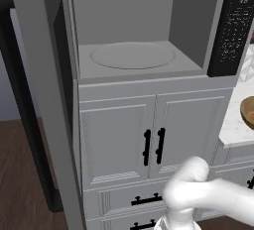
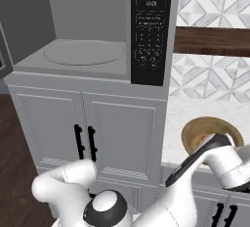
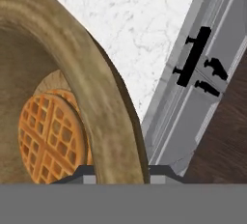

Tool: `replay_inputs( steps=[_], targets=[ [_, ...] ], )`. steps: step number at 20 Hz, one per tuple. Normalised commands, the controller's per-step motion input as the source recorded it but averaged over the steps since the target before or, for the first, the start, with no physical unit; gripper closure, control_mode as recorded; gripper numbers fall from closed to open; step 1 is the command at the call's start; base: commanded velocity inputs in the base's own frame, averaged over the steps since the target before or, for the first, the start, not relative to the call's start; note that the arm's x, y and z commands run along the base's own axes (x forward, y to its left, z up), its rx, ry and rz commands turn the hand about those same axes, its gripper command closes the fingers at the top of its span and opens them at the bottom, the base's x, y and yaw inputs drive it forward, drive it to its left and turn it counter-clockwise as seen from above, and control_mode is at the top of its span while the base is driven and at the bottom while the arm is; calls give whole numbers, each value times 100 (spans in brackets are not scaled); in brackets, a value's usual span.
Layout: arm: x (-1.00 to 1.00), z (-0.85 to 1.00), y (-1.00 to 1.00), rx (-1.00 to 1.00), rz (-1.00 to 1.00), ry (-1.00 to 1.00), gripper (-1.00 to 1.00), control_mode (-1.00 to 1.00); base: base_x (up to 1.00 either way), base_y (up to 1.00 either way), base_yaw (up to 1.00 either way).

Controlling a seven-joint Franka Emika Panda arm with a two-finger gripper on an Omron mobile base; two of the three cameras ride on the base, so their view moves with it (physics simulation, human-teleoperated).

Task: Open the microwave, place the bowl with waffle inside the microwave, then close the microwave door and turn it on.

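Note:
The microwave [image 1: 139, 30] stands open, its pale cavity and round turntable [image 2: 83, 52] bare. The microwave door [image 1: 37, 75] is swung out to the left, edge-on. The black keypad strip [image 2: 151, 30] runs down the right side. The tan wooden bowl [image 2: 207, 128] is over the marble counter to the right, with the golden waffle [image 3: 50, 138] lying inside it. My gripper [image 3: 121, 178] is shut on the bowl's near rim [image 3: 103, 117], one finger inside and one outside. The bowl also peeks in at the right edge of the left base view [image 1: 248, 112].
Grey cabinet doors with black handles [image 1: 153, 146] sit under the microwave, with drawers below. The marble counter [image 2: 185, 118] and patterned backsplash [image 2: 210, 6] lie to the right. A dark wood floor [image 1: 20, 174] spreads at the left. My white arm [image 2: 161, 196] crosses in front of the lower cabinets.

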Motion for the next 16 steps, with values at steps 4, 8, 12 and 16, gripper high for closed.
replay_inputs(
  steps=[4,8,12,16],
  targets=[
    [-100,55,4,0,-4,-15,100,-100,0,0,0],
    [-98,65,42,0,-6,-22,100,-100,0,0,0],
    [-72,65,76,0,-4,-23,100,-100,0,0,0],
    [-53,61,96,-1,0,-6,100,-100,0,0,0]
  ],
)
